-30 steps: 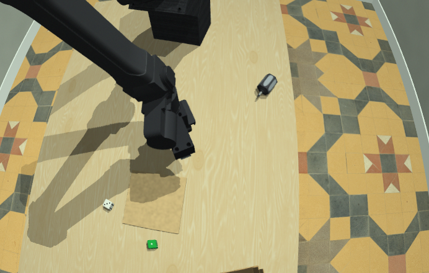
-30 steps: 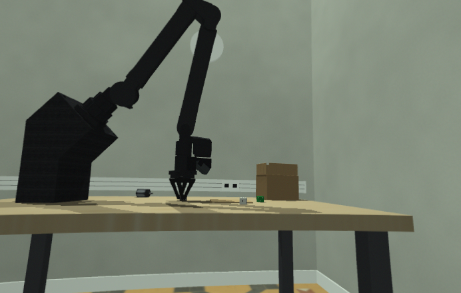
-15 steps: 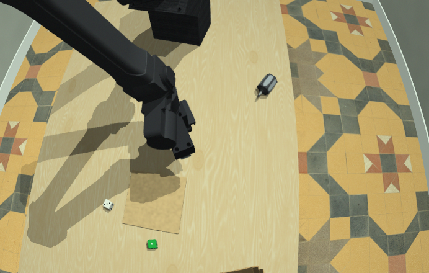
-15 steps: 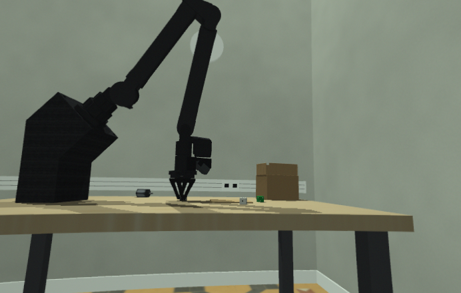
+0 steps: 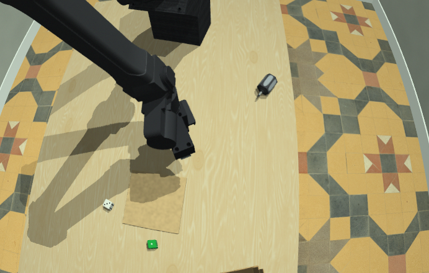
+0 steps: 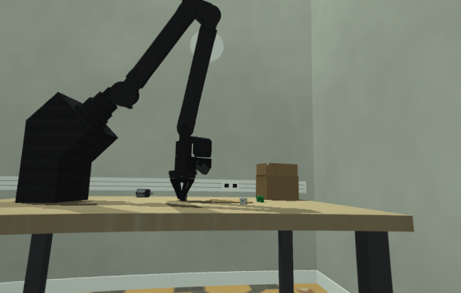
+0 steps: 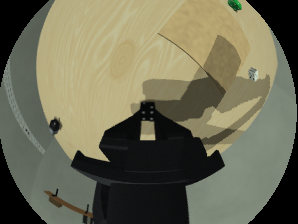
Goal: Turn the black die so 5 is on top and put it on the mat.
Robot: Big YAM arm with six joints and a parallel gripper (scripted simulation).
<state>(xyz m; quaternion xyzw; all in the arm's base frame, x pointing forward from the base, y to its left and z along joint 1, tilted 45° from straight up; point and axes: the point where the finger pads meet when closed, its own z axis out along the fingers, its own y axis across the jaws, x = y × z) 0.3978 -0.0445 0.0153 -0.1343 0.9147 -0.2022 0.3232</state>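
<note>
So here we've got our tool point(image 6: 182, 198) pointing straight down with its tips right at the counter point(image 5: 243, 176), and it's clamped onto the black die point(image 7: 149, 111). In the wrist view we can see the die sitting between the two dark fingers, pips showing on the face toward the camera. The top view hides the die completely under the wrist housing.

The die sits on bare wood, just off the near edge of the mat point(image 5: 162, 210), not on it. The mat is a tan square lying flat, with the arm's shadow falling across the corner closest to the tool.

The other two dice are apart from all this. The white die point(image 5: 108, 205) is just beside the mat's edge, on the wood, and we read five dark pips on top. The green die point(image 5: 152, 244) is past the mat's far side, near it but not touching, one pale pip up. Both look flat.

Also on the counter: a small grey motor point(image 5: 266, 84) lying on its side well away from the dice, and a cardboard box point(image 6: 276, 180) at the far end.
</note>
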